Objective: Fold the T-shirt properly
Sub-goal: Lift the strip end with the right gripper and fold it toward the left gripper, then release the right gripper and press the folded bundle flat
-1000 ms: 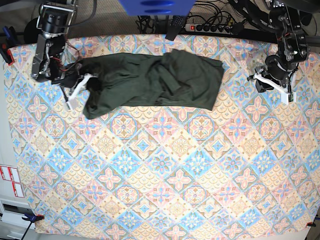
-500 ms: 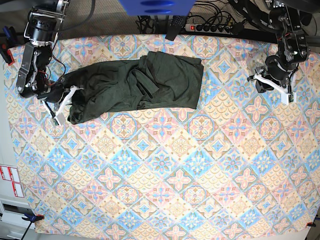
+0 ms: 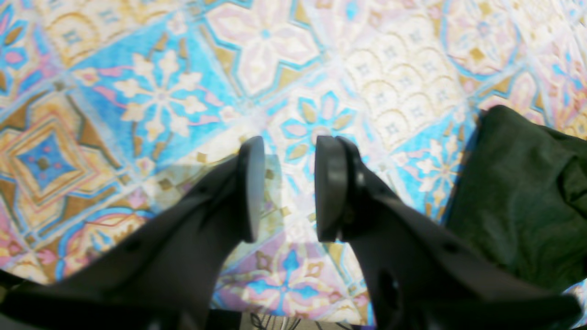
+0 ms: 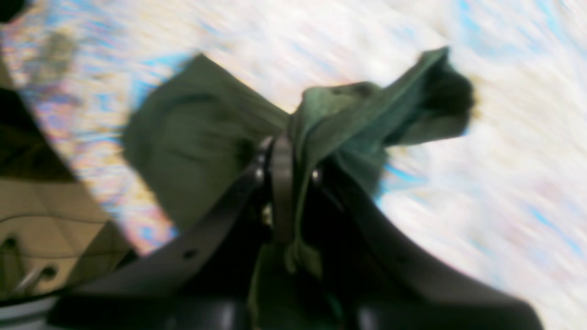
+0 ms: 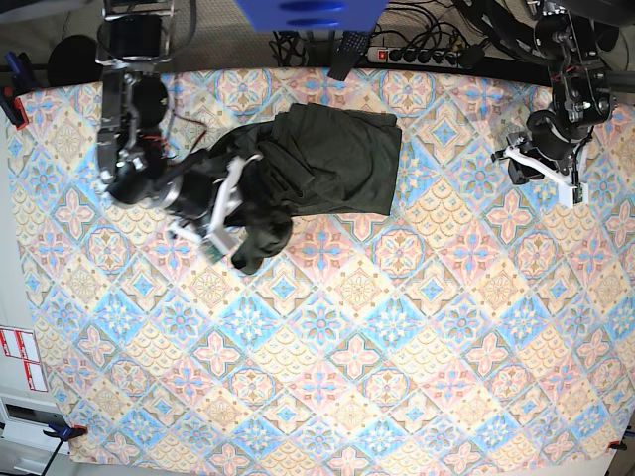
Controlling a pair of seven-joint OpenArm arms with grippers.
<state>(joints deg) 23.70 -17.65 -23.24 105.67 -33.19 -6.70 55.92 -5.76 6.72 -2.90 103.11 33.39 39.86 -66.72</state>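
T-shirt [image 5: 317, 164] sits bunched toward the far left part of the tabletop [image 5: 397, 337], dark olive green, its wider body spread flat at the right and a twisted, gathered mass trailing down to the left. Right tool [image 5: 220, 213] is in the thick of it, white fingers pressed together on a fold of that gathered end. Up close on the right wrist view, the T-shirt [image 4: 330, 123] fabric runs straight between the dark jaws of the right tool [image 4: 293, 183], pinched tight, a flap flaring up and away above them; the picture is smeared with blur, so the cloth's edges are hard to read.

Over on the far right, the left tool [image 5: 541, 169] hovers well apart from the shirt, holding nothing. In the left wrist view the left tool [image 3: 289, 188] has its two long black fingers parted with a clear gap and only patterned cloth showing between them, while a corner of the T-shirt [image 3: 523, 197] lies off to the right.

Tabletop cover is a busy tile print of blue, pink and tan. Along the far edge, a power strip [image 5: 422, 55] and a tangle of black cables [image 5: 298, 45]; a blue object [image 5: 308, 12] hangs over the top edge. Bottom left, red-and-white labels [image 5: 22, 359], writing too small to read.
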